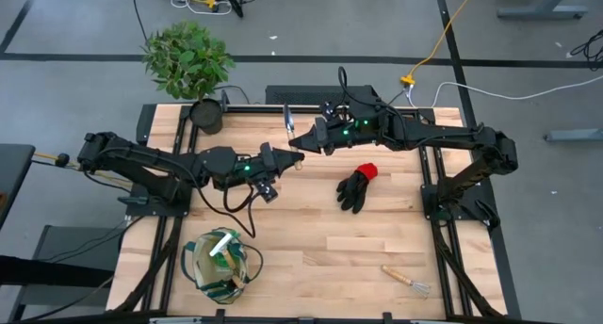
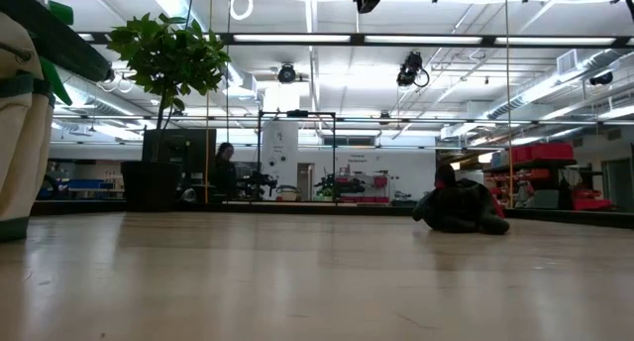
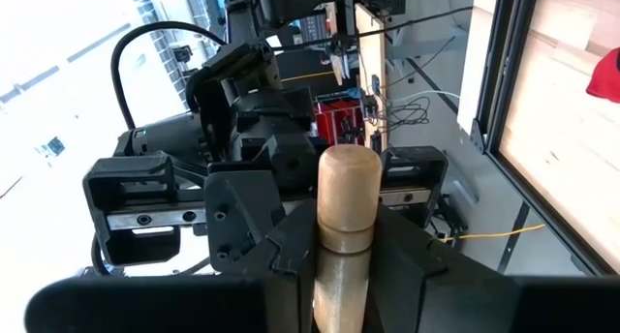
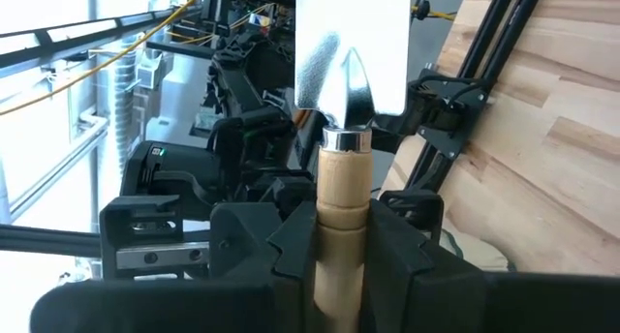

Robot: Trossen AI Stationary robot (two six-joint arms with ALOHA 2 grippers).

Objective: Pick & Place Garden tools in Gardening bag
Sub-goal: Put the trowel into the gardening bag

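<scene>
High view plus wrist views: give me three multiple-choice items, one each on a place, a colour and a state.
1. The hand fork lies:
A on the glove
B in the gardening bag
C near the table's lower right corner in the high view

2. The glove's cuff is:
A red
B green
C white

3. The trowel is:
A in the gardening bag
B gripped
C flat on the table

C: it lies alone there.
A: red against the black glove.
B: its wooden handle sits between the fingers of the left gripper and the right gripper.
</scene>
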